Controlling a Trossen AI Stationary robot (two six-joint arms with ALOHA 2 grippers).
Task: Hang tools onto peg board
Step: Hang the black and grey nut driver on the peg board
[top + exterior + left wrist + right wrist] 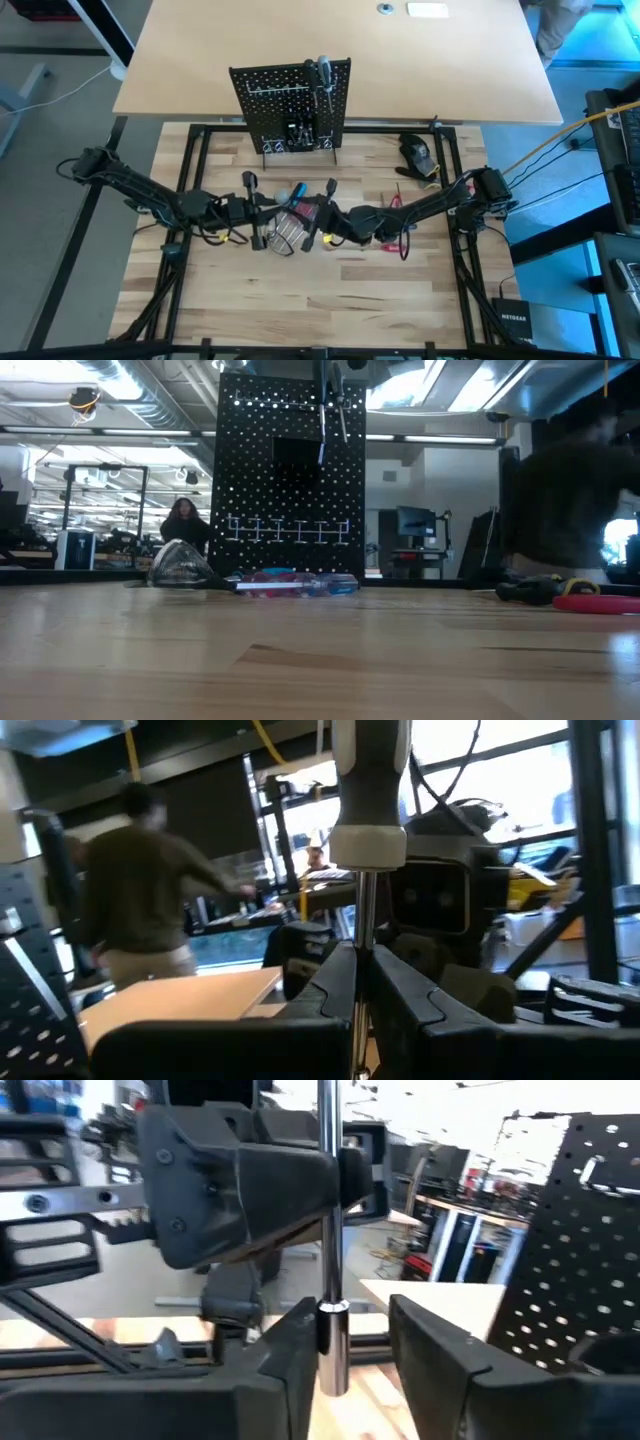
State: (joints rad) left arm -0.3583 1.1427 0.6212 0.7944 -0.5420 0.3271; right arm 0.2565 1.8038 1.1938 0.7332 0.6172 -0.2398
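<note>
The black peg board (290, 100) stands upright on its wire feet at the far middle of the table, with tools (322, 75) hanging near its top. Both grippers meet above the table's middle. My left gripper (362, 970) is shut on a screwdriver with a pale handle (370, 790) and a silver shaft. My right gripper (345, 1350) faces it, open, with its fingers on either side of the shaft's lower part (333, 1365). More tools, among them a blue-handled screwdriver (300, 582), lie flat on the table under the grippers. My left gripper pinches the screwdriver's silver shaft (366, 920) between its two fingers, a little below the handle. The fingers come in about level and lie across the shaft. The screwdriver stands upright, handle up, lifted clear of the table. My right gripper has the shaft's lower part close against the inner side of one finger (295, 1345), with a wide gap to the other finger. I cannot tell whether that finger touches the shaft.
Red-handled pliers (398, 205) lie on the table's right part, and a dark mouse-like lump (418, 152) sits beyond them. A clear crumpled thing (180, 565) lies left of the loose screwdrivers. A person (140, 890) stands in the room beyond the table.
</note>
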